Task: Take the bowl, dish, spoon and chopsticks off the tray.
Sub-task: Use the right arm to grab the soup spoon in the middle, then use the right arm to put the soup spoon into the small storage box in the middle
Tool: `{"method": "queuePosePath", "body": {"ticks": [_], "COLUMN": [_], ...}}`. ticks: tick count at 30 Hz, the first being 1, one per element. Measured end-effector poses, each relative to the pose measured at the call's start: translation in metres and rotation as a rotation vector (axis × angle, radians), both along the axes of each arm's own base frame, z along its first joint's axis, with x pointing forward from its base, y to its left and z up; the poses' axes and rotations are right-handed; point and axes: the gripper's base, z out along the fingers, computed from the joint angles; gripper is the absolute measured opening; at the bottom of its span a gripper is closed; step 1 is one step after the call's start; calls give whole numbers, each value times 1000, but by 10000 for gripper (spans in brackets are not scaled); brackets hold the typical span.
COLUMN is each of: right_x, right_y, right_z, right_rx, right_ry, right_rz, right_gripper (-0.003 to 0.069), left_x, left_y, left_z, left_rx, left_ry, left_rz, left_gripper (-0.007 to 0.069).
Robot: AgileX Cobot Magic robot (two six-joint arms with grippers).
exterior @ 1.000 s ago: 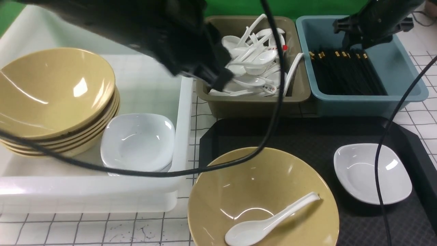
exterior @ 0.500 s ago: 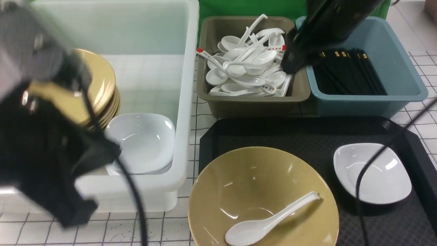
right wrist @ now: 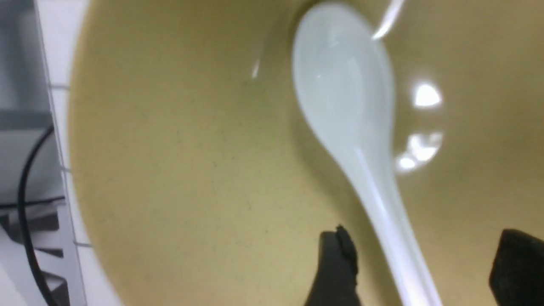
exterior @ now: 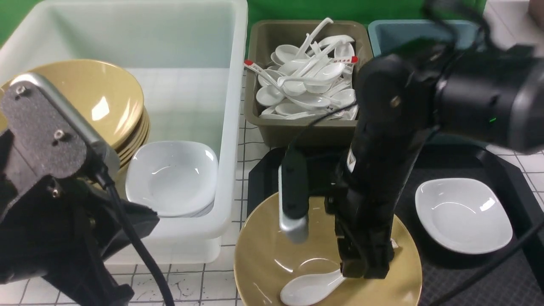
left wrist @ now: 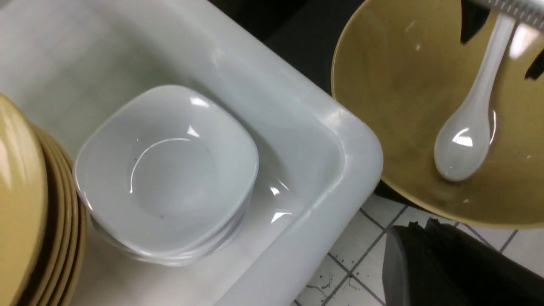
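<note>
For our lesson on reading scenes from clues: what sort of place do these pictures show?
Probably a canteen-style dish-sorting station: a white tub holds stacked yellow bowls, an olive bin is full of spoons, and a black tray bears a bowl and dish.

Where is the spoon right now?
Front view, lower centre: the spoon lies inside the yellow bowl on the tray, handle inside the open right end effector.

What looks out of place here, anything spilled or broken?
Nothing spilled or broken. One white spoon lies inside the yellow bowl on the tray, apart from the spoon pile in the olive bin.
</note>
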Motion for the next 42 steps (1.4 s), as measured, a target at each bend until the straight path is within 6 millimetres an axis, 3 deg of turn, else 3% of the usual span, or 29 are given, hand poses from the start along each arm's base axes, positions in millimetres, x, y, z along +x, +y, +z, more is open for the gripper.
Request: {"method": "queuePosePath", "body": {"ticks": [5,9,12,15,16,18,23,26,30,33,38,42], "right_x": [7,10,10,8,9,12,33,58,106,135,178,192], "right_y": [5,8,11,14,15,15,4,-9,-22,-30,-42,-46], "right_z": [-25,-46,-53,-51,-47,-35,22,51,76,81,62,45], "right_rx": [-45,-81,-97,-97,-90,-78,-69,-20,212,379,579,636], "right_ry": [43,82,93,81,69,25,-210,-351,-565,-646,-703,-666], "right_rz": [15,20,28,43,44,41,-15,-113,-415,-629,-863,-997], "right_gripper": [494,437,362,195,176,180,180,180,180,180,206,406], "left_x": [1,6,10,18,20,24,42,67,102,118,127,127], "left_y": [-1,-4,-7,-13,-14,-17,-21,-19,-12,-10,-17,-23], "left_z": [0,1,0,-4,-4,-6,-7,10,30,36,29,23], "left_rx": [-9,-36,-64,-84,-83,-83,-83,-111,-151,-173,-227,-220], "left_ry": [-10,-47,-84,-115,-116,-115,-113,-120,-71,-38,55,121], "left_rz": [0,1,3,5,5,5,54,143,263,303,311,280], "left_gripper": [-5,-5,-5,-5,-5,-5,-5,-5,-5,-5,-5,-5]}}
